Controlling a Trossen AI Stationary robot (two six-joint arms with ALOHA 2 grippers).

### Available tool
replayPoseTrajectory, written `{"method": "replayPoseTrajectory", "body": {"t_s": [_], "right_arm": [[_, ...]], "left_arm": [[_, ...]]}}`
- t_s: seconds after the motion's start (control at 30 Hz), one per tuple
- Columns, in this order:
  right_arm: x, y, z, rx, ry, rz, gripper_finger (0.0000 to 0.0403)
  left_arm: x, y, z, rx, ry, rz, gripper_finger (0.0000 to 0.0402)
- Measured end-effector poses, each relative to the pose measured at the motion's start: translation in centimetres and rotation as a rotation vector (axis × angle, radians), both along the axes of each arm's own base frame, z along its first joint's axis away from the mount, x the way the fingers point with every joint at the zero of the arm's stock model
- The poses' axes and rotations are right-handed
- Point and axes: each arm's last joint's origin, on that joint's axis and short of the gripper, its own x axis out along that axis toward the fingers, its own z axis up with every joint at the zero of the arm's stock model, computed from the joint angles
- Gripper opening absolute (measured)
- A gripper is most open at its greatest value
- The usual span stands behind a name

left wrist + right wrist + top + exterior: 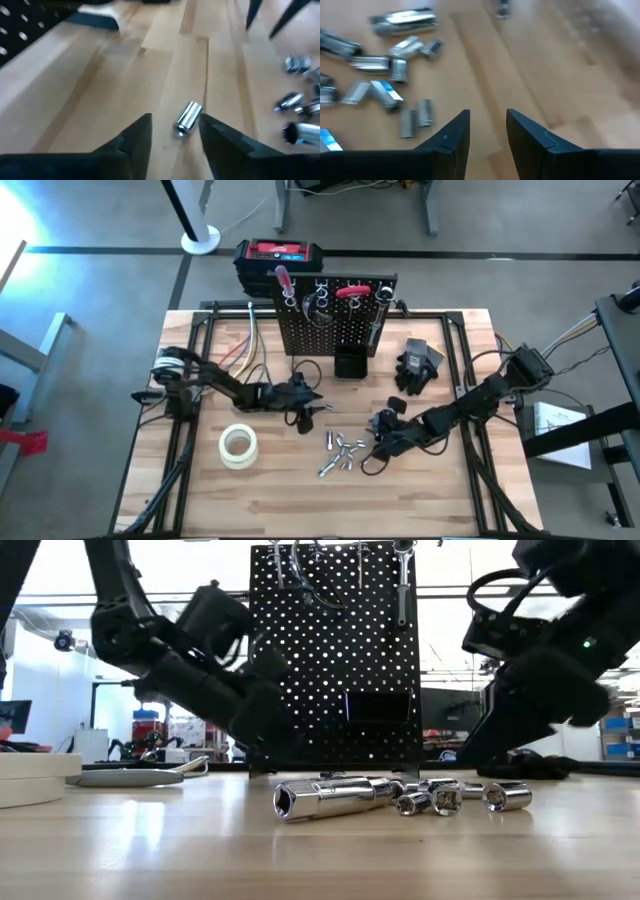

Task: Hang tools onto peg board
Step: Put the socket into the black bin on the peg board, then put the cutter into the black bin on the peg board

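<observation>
Two black jointed arms, left arm [215,380] and right arm [470,405]. Loose black cables loop along both. Each ends in two dark wedge-shaped fingers [132,142].

Wooden table [200,490]: sockets [342,452], tape roll [238,446]

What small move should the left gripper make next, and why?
Probably lower and close on the single socket: it lies on the table between the open fingers of the left gripper, apart from the other sockets, not yet gripped.

No readable text anywhere; the label on the red-and-black box [279,252], top center, is illegible.
</observation>
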Motion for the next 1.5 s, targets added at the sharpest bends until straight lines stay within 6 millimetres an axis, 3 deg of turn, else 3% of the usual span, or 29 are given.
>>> {"method": "replayPoseTrajectory", "body": {"t_s": [0.2,0.4,0.57,0.83,0.93,1.1,1.23,1.4,1.5], "right_arm": [[0.1,-1.4,0.1,-0.198,-0.051,-0.153,0.0105],[0.3,-1.9,0.4,-0.166,-0.076,-0.196,0.0084],[-0.4,-2.2,0.8,-0.124,-0.133,-0.222,0.0010],[-3.6,-3.2,2.5,-0.010,-0.388,-0.095,0.0001],[-4.9,-3.7,3.5,0.030,-0.527,-0.010,0.0000],[-6.0,-4.8,7.2,0.097,-0.833,-0.032,0.0001],[-5.5,-5.6,10.3,0.059,-0.930,-0.093,0.0001],[-3.9,-5.8,16.0,0.149,-1.072,-0.163,0.0002],[-3.2,-5.5,19.5,0.183,-1.048,-0.152,0.0002]], "left_arm": [[1.5,0.1,-1.2,0.002,0.059,0.000,0.0191],[3.1,0.0,-1.7,-0.022,0.067,-0.038,0.0182],[3.2,0.0,-1.3,-0.047,0.057,-0.030,0.0135],[1.7,-0.4,0.8,-0.095,-0.068,-0.077,0.0017],[0.1,-0.6,2.1,-0.116,-0.198,-0.081,0.0007],[-2.5,-0.5,3.9,-0.121,-0.346,-0.050,0.0012],[-3.4,-0.5,5.2,-0.108,-0.401,-0.034,0.0005],[-3.7,-0.7,6.5,-0.111,-0.450,-0.051,0.0004],[-4.0,-1.0,7.1,-0.123,-0.460,-0.084,0.0003]]}}
